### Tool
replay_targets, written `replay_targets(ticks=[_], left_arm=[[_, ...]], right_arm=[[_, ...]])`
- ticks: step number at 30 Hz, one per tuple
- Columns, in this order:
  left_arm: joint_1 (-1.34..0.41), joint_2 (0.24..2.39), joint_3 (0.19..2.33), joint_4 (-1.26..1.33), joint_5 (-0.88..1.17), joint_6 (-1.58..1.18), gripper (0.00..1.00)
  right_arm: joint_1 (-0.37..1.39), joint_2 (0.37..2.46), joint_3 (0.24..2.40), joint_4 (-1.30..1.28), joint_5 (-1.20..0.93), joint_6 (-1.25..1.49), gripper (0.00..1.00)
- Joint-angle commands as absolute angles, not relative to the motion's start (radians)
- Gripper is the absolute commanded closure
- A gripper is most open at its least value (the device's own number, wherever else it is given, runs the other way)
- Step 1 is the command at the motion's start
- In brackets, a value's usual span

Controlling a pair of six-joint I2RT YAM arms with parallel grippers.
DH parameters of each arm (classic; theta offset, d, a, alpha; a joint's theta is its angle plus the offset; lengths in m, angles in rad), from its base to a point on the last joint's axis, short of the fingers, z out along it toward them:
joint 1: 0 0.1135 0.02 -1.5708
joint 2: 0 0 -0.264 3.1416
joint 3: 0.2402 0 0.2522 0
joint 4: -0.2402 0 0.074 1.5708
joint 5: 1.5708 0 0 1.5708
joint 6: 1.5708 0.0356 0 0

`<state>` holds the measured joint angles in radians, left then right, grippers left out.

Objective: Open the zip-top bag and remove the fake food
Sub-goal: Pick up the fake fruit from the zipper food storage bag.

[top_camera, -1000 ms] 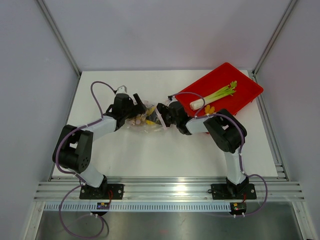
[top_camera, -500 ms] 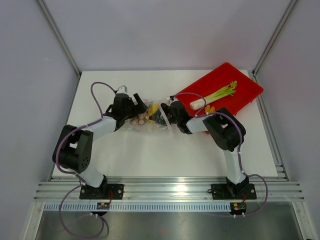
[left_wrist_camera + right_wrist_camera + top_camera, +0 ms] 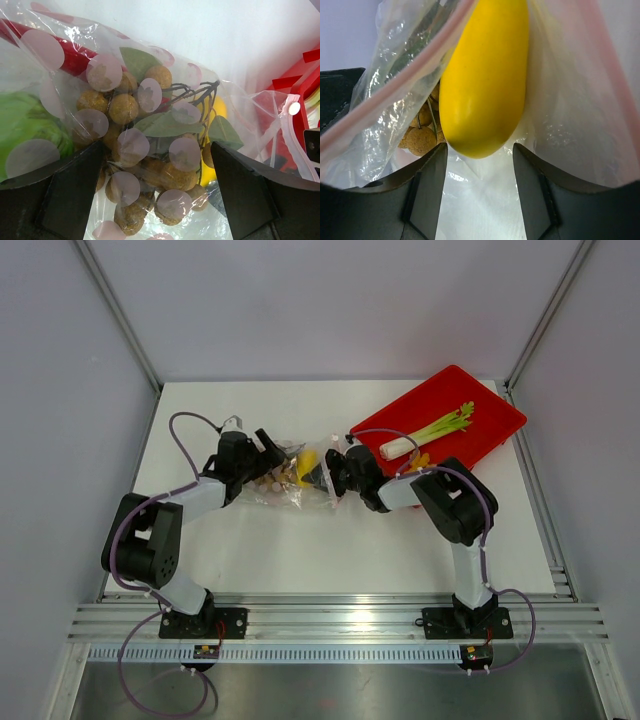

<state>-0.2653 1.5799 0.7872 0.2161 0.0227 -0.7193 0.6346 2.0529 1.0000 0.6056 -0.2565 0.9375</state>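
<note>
Yellow fake food (image 3: 485, 80) in zip-top bag (image 3: 560, 100), not gripped by right gripper (image 3: 479, 149).

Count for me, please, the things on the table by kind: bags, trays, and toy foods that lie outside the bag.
Zip-top bag: 1
Red tray: 1
Toy foods outside the bag: 2, a celery stalk and a yellow-orange piece partly hidden by the right arm, both on the tray
Total: 4
</note>
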Motion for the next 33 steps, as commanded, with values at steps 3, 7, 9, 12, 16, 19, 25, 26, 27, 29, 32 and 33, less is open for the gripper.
replay_targets(ticks=[3,7,9,12,16,19,25,26,27,29,32,33], left_arm=[[-0.259,1.563,0.776,0.225,0.012,-0.721,0.08],[-0.258,1.560,0.773,0.236,0.024,-0.712,0.08],[-0.259,1.563,0.773,0.247,0.052,-0.703,0.08],[-0.259,1.580,0.782,0.249,0.075,-0.701,0.08],[-0.258,1.594,0.790,0.247,0.090,-0.698,0.08],[-0.259,1.597,0.795,0.250,0.101,-0.695,0.08],[-0.259,1.618,0.801,0.262,0.132,-0.692,0.09],[-0.259,1.621,0.802,0.264,0.135,-0.692,0.08],[-0.259,1.624,0.802,0.265,0.141,-0.693,0.09],[-0.259,1.629,0.807,0.265,0.146,-0.693,0.09],[-0.261,1.634,0.810,0.267,0.152,-0.693,0.09],[-0.261,1.634,0.810,0.265,0.150,-0.693,0.09]], right_arm=[[0.635,1.985,0.997,0.614,-0.268,0.916,0.38],[0.635,1.968,1.011,0.559,-0.243,0.870,0.29],[0.635,1.960,1.029,0.529,-0.229,0.855,0.24],[0.635,1.965,1.043,0.505,-0.219,0.845,0.20],[0.634,1.982,1.055,0.508,-0.210,0.845,0.18],[0.632,1.986,1.060,0.522,-0.198,0.833,0.17],[0.627,2.008,1.069,0.555,-0.207,0.833,0.17],[0.626,2.011,1.071,0.557,-0.206,0.834,0.17],[0.627,2.013,1.072,0.560,-0.206,0.831,0.16],[0.624,2.023,1.078,0.561,-0.213,0.834,0.17],[0.624,2.031,1.077,0.574,-0.210,0.839,0.17],[0.623,2.031,1.075,0.575,-0.207,0.838,0.17]])
